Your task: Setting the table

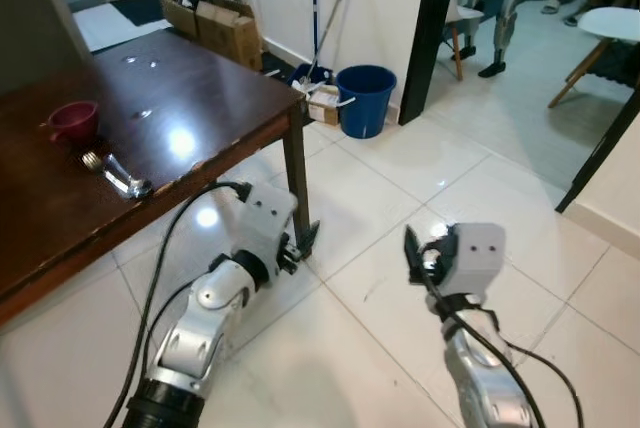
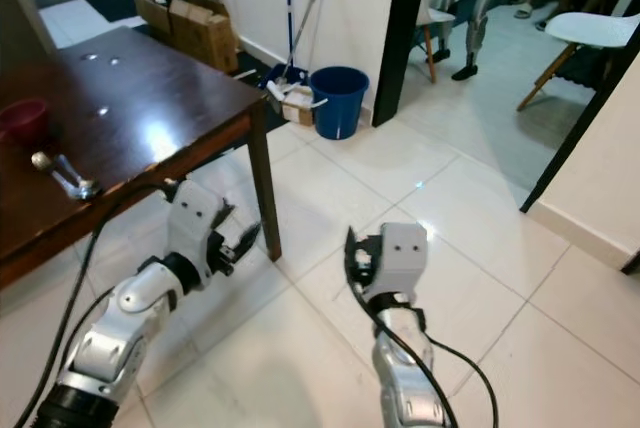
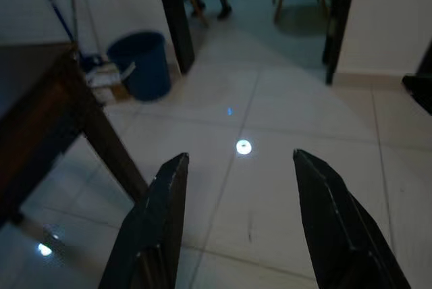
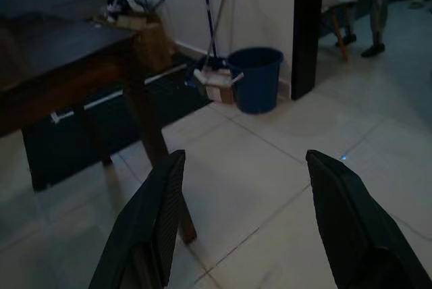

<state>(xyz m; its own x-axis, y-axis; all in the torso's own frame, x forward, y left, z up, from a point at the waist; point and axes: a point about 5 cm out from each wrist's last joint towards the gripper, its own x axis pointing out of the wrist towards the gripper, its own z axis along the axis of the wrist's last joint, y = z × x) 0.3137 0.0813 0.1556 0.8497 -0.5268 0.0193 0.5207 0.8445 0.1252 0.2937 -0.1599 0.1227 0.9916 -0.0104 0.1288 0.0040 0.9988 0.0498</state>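
Observation:
A dark wooden table [image 1: 210,78] stands on my left. On it sits a small red cup [image 1: 73,120], and beside the cup lies shiny metal cutlery [image 1: 116,175]. My left gripper [image 1: 293,251] is held out high over the tiled floor, near the table's corner. Its fingers [image 3: 162,208] are open with nothing between them. My right gripper [image 1: 413,251] hovers over the bare tiles to the right of the table, also open and holding nothing, as the right wrist view's fingers [image 4: 337,215] show.
A blue bucket [image 1: 365,98] and mop handles [image 1: 332,18] lean at the wall beyond the table. Cardboard boxes [image 1: 222,28] stand at the far table end. A dark door post [image 1: 430,28] opens onto a room with white chairs [image 1: 612,26] and a person's legs [image 1: 505,18].

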